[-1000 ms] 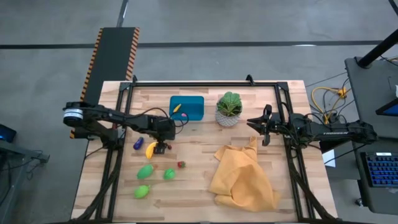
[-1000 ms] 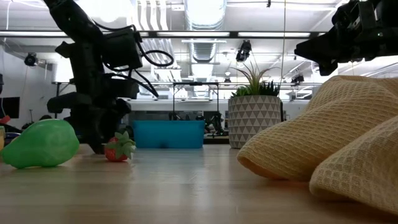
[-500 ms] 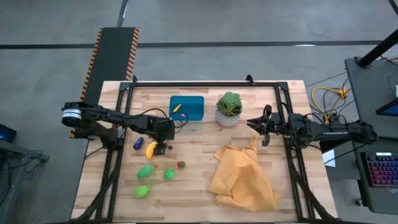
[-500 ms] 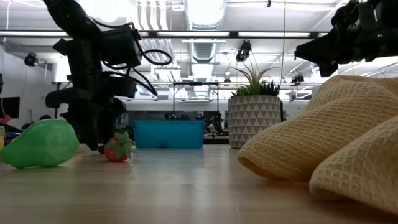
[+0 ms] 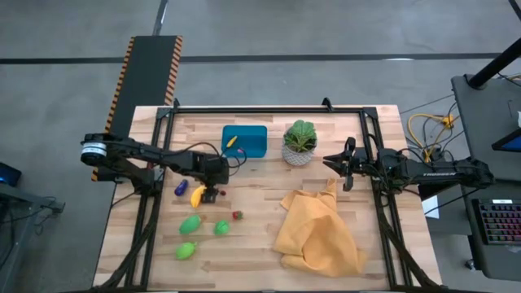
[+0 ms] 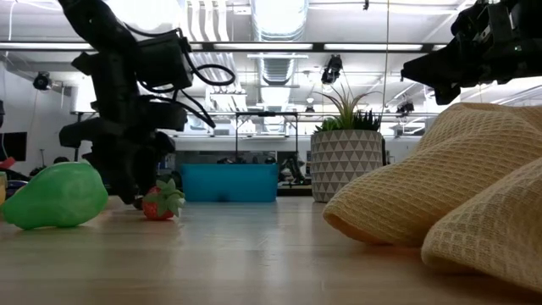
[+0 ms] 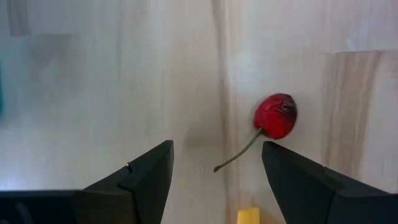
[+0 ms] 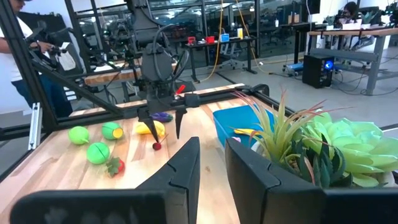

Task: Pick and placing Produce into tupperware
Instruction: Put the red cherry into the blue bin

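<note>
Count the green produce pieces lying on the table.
3. One green piece lies below the banana, a second sits right of it near the strawberry, and a third lies closest to the table's near edge. None seems hidden.

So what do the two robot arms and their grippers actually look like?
Both arms are black, built of jointed segments. The left arm has a silver ring at its base and loose black cables looping near the wrist. The right arm carries small white lettering along one link. The left gripper and right gripper each have two flat, matte black, wedge-shaped fingers.
</note>
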`<state>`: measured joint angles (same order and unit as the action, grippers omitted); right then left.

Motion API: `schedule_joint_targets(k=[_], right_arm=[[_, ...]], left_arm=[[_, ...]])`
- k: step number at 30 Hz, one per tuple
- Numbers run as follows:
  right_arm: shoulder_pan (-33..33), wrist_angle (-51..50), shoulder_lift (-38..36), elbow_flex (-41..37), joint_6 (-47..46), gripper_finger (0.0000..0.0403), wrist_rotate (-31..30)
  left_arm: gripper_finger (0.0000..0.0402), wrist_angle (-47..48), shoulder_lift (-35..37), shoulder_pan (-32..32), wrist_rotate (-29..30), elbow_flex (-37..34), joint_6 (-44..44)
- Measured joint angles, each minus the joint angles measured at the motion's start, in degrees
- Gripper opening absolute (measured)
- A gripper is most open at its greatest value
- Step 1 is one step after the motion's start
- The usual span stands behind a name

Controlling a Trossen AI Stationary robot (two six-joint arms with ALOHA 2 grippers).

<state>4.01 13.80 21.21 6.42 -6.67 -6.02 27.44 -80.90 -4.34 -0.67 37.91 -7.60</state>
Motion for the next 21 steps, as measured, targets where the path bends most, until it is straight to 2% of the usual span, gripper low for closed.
schedule_joint_targets(k=[10,21], right_arm=[[0.0,0.0,0.0,0.0,0.0,0.0068,0.0],[0.0,-0.1,0.0,0.0,0.0,0.0068,0.0]], left_arm=[[0.0224,-0.3,-0.4,1.1,0.0,0.0,-2.2],[0.0117,-1.1,-3.1,1.1,-0.7,0.6,-2.3]])
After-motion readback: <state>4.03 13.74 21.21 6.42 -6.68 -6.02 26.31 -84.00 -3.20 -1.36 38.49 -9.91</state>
